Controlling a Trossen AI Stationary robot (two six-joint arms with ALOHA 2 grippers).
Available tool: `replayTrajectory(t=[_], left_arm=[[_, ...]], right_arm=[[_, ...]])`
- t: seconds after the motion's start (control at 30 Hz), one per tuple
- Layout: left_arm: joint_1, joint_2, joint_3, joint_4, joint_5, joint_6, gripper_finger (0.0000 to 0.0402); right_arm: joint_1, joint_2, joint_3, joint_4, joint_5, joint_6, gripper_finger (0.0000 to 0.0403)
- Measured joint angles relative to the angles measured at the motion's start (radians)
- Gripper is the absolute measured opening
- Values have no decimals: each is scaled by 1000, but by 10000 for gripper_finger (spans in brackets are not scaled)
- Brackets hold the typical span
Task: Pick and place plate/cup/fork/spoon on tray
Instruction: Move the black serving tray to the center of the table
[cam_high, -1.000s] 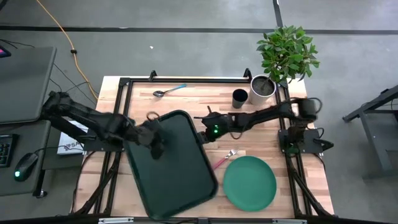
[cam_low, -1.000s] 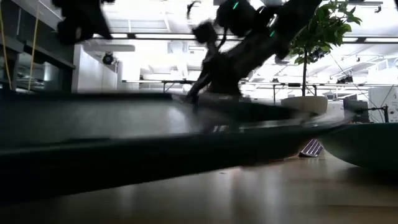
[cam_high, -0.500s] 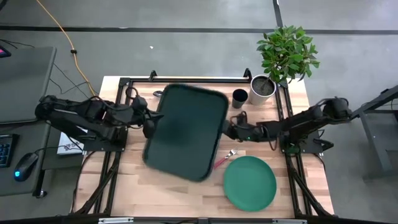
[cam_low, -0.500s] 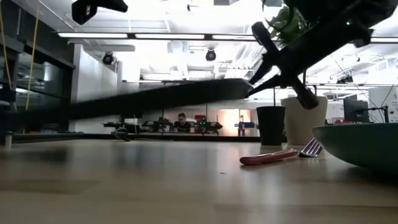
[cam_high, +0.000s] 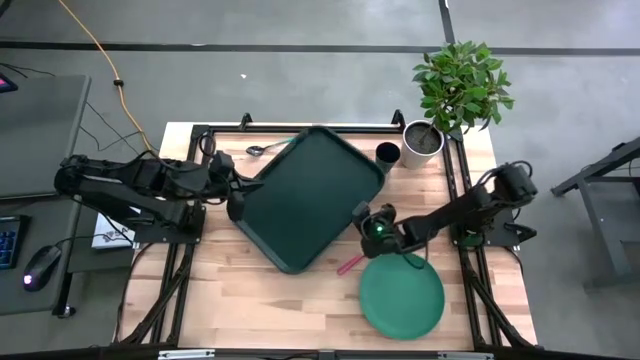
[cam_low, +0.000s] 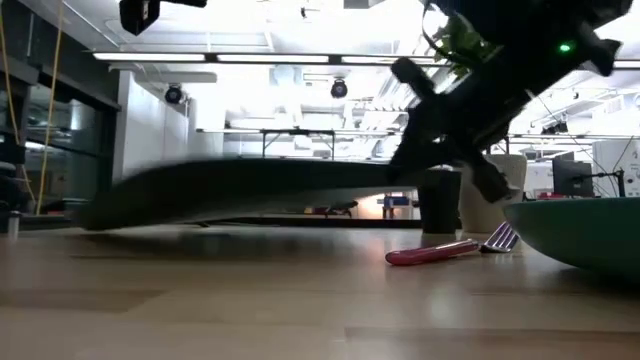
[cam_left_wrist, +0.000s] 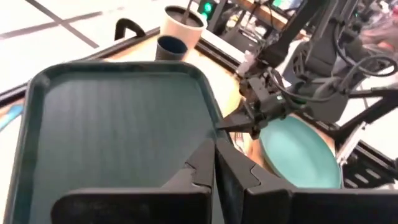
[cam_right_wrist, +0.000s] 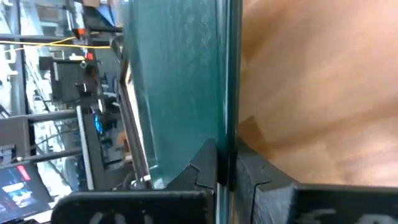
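Observation:
The dark green tray (cam_high: 305, 200) is at the table's middle, held by my right gripper. My left gripper (cam_high: 237, 200) is shut on nothing, above its left corner. My right gripper (cam_high: 362, 215) is shut on its right long side. The green plate (cam_high: 400, 295) lies on the table at the near right. The fork (cam_high: 350, 264) lies flat between tray and plate, its tines hidden under my right arm. The dark cup (cam_high: 387, 153) stands by the tray's far right corner. The spoon (cam_high: 260, 149) lies by the far edge, its handle end at the tray's rim. My left gripper holds its two empty fingers high above the tray's left corner, coming level from the table's left. The tray is down near the table there and slopes down toward the left in the low view (cam_low: 250, 185). My right gripper pinches the tray's rim (cam_right_wrist: 227, 134) between its two fingers, on the long side facing the plate, coming from the table's right. That side of the tray is clear of the table (cam_low: 400, 172).
A white plant pot (cam_high: 422, 143) with a leafy plant stands at the far right, beside the cup. Bare wood lies at the near left (cam_high: 230, 300). The black frame rail (cam_high: 300, 127) runs along the far edge.
My right gripper has lifted the tray off the near left of the table and carried it toward the far edge and the right. It has turned clockwise as seen from above. In the last half second it has come down lower. My right gripper has gone toward the right.

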Motion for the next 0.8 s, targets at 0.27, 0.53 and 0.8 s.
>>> replayTrajectory(t=[0.27,0.53,0.8], left_arm=[[0,-13,0,18,15,0,0],[0,-12,0,26,15,-1,0],[0,-12,0,45,15,-2,0]], right_arm=[[-21,114,106,-36,-69,-9,4],[-21,125,113,-102,-110,-30,35],[-21,125,113,-95,-121,-43,78]])
